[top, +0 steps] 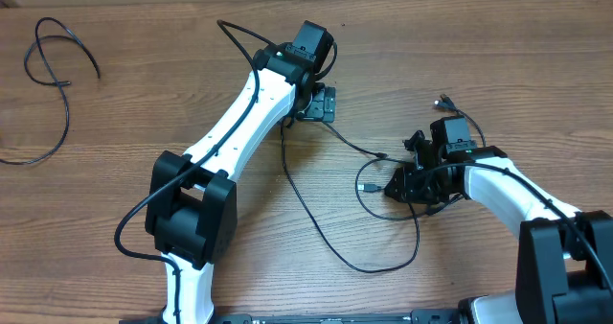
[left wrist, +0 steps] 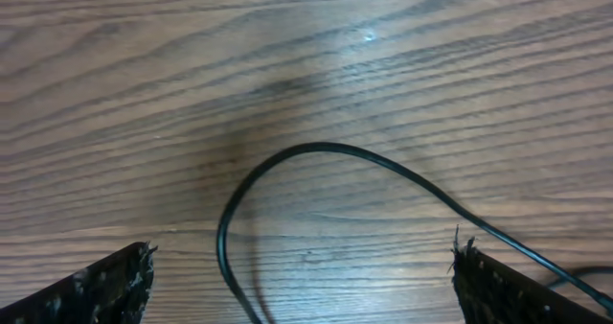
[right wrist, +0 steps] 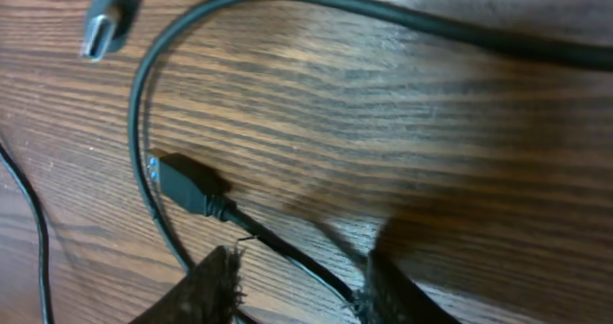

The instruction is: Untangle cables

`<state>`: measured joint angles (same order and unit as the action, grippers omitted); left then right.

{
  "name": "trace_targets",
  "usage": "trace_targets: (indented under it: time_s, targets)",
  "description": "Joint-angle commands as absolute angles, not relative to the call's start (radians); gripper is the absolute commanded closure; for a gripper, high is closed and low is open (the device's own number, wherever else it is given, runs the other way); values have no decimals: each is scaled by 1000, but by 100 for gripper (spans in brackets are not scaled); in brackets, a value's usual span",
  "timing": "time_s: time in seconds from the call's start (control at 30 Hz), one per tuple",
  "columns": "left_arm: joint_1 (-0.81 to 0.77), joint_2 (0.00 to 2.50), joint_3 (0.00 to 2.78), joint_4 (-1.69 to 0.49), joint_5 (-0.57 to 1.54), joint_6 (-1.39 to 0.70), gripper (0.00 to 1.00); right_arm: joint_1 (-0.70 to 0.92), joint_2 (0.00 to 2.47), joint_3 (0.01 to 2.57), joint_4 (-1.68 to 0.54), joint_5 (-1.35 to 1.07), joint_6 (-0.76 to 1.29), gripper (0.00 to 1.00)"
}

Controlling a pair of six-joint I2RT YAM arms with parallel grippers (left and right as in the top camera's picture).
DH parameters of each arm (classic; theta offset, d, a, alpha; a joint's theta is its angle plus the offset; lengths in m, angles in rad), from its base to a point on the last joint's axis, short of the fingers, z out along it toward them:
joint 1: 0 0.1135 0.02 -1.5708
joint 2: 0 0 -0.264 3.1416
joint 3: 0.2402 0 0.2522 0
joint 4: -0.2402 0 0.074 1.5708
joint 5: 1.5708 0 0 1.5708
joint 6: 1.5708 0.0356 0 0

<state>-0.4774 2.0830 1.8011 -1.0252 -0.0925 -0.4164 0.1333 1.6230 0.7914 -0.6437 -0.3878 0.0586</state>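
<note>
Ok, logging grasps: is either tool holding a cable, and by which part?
Neither yet. The right tool straddles a cable just behind its plug, jaws apart; left tool open, empty.

The left arm (top: pixel 239 123) stretches diagonally away from its base, and the left tool (left wrist: pixel 302 276) points down with its jaws spread wide. The right arm (top: pixel 508 185) bends in toward the left. The right tool (right wrist: pixel 302 286) sits low, its fingers (right wrist: pixel 206 290) drawn partway together with a gap between them.

- One thin black cable (top: pixel 67 113) is lying in loose loops at the far left, well apart from the rest.
- A second cable (top: pixel 316 228) is sweeping through the middle in a wide curve.
- A small black plug (right wrist: pixel 182 185) is lying flat beside a curved strand, with another plug (right wrist: pixel 105 22) near it.
</note>
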Motion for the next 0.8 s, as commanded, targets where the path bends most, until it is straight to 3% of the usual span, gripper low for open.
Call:
trace_targets:
  time_s: [0.0, 0.1, 0.17, 0.3, 0.4, 0.47, 0.5, 0.57, 0.77]
  targets:
    - [-477, 2073, 1808, -1032, -139, -401, 0, 137, 1635, 784, -632, -308, 81, 38]
    - [-477, 2073, 1808, -1035, -139, -388, 0, 137, 1635, 784, -608, -266, 68, 24]
    - [-477, 2073, 1808, -1037, -140, -388, 0, 137, 1635, 784, -607, -299, 40, 25]
    - [-475, 2073, 1808, -1044, -146, -375, 0, 137, 1635, 781, -653, -445, -13, 39]
    - [-476, 2073, 1807, -1046, -146, -373, 0, 137, 1635, 747, -626, -453, -12, 55]
    - [-476, 2073, 1807, -1046, -146, -373, 0, 137, 1635, 723, -596, -440, -7, 61]
    - [-476, 2073, 1807, -1046, -146, -373, 0, 136, 1635, 714, -587, -426, -3, 68]
    - [-475, 2073, 1806, -1047, -146, -373, 0, 136, 1635, 706, -579, -388, 40, 96]
    - [-476, 2073, 1800, -1048, -144, -373, 0, 136, 1635, 706, -546, -447, 150, 96]
